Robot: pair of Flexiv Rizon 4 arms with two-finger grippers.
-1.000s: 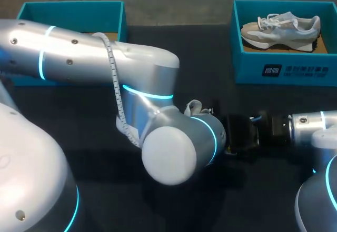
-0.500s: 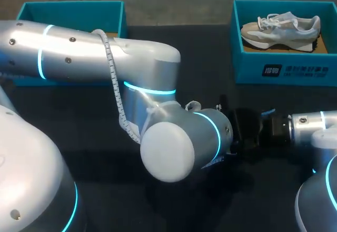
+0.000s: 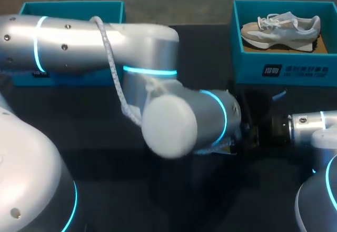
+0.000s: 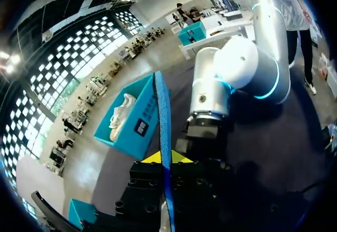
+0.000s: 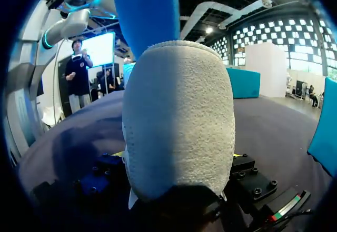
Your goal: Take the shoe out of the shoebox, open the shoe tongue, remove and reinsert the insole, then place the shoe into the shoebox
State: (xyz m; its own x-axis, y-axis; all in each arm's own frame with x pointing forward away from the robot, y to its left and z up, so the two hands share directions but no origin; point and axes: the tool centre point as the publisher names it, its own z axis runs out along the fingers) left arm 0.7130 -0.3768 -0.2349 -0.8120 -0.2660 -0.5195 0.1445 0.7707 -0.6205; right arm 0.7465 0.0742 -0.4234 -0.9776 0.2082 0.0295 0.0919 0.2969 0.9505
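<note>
– Now, the left gripper (image 4: 165, 158)?
– Closed on a thin flat blue insole (image 4: 162, 111), held edge-on between its yellow tips.
– And the right gripper (image 5: 179, 155)?
– Clamped around a grey knit shoe (image 5: 179, 116), rounded end facing the wrist, above the black table (image 3: 200, 48), near the teal cardboard shoebox (image 3: 284, 69).

**Robot manipulation laboratory: a two-arm test bench**

A silver-cased, jointed left robot arm (image 3: 95, 48) and a matching right robot arm (image 3: 310, 127), both ringed with cyan light bands, extend over a black-topped table (image 3: 200, 58). Staged props stand on it: an open teal cardboard shoebox (image 3: 284, 71) holding a grey-and-white sneaker (image 3: 281, 29), and a second teal box (image 3: 68, 8).
</note>
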